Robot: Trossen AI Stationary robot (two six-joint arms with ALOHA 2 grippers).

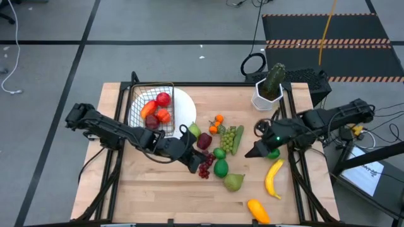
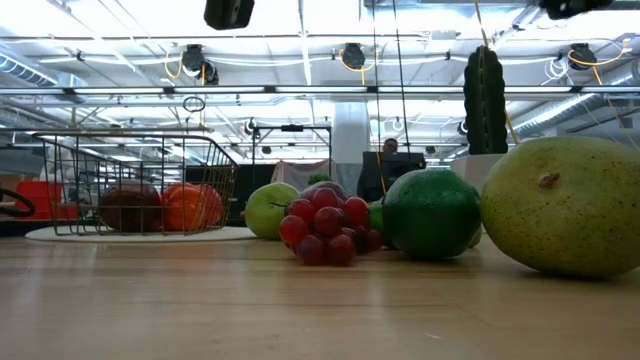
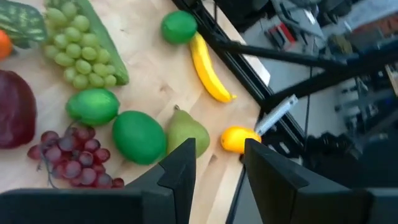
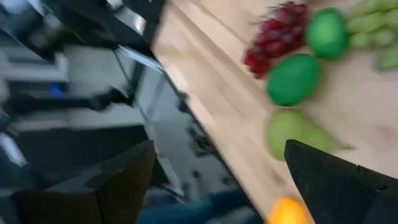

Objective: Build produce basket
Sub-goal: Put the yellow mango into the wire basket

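Over mid-bench, left end effector (image 1: 191, 162) is hovering by red grapes (image 1: 205, 165), fingers narrowly parted, empty; right end effector (image 1: 254, 152) is gaping wide near banana (image 1: 274, 178). Basket (image 1: 151, 108) is sitting on plate (image 1: 184, 108), far-left.

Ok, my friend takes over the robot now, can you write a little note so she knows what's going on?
Left gripper: nothing held, fingers part open, over the red grapes.
Right gripper: open and empty, beside the green grapes, near a lime.
Basket: on the white plate, far left of the table.
Done: a few red and orange pieces are in the basket.
Left: red grapes, green grapes, limes, pear, banana, small oranges, a dark red apple and an orange fruit at the front edge all lie loose on the table.
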